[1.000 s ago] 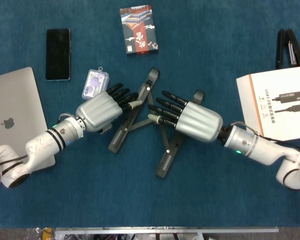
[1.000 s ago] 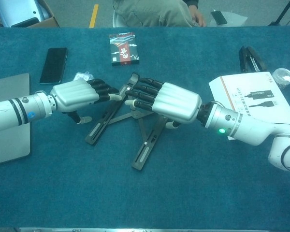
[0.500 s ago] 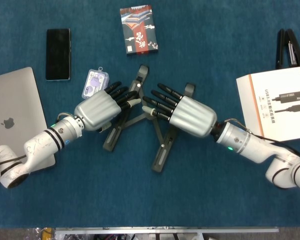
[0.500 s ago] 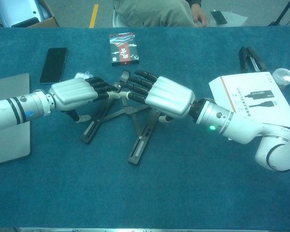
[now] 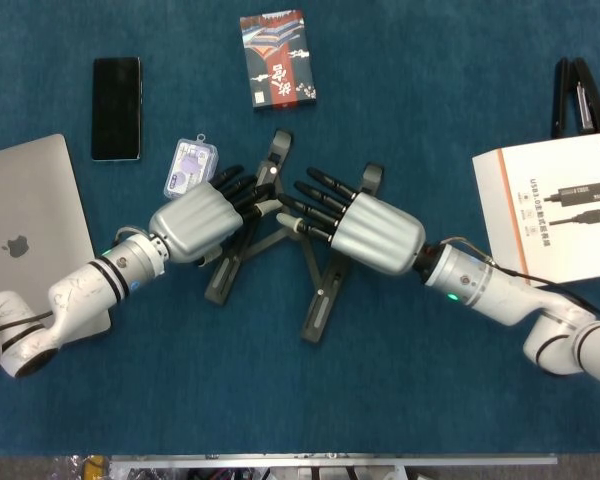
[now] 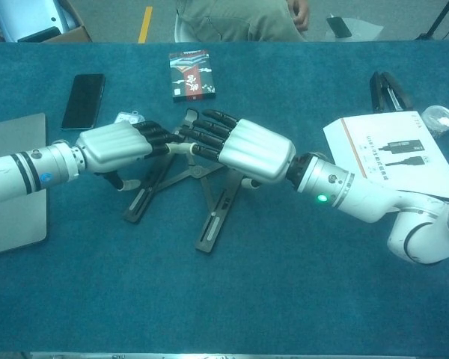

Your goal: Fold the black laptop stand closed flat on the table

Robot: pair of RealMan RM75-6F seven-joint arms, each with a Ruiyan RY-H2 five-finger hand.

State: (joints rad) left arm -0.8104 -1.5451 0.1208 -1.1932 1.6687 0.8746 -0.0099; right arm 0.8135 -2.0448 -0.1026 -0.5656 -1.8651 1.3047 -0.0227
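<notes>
From overhead, the black laptop stand [image 5: 280, 235] lies mid-table on the blue cloth, its two long rails roughly parallel but spread apart, not yet flat together. The left hand [image 5: 202, 222] rests over the left rail with fingers reaching across it; whether it actually grips I cannot tell. The right hand [image 5: 360, 225] covers the right rail, fingers stretched out and apart towards the left hand. A silver laptop [image 5: 25, 235], a black phone [image 5: 116, 107], a small clear case [image 5: 190, 168], a patterned box [image 5: 277, 58] and a white cable box [image 5: 555, 205] sit around.

From the chest camera, the stand [image 6: 213, 221] sits between both hands. Left hand [image 6: 120, 146] and right hand [image 6: 247, 148] nearly meet fingertip to fingertip above its hinge.
</notes>
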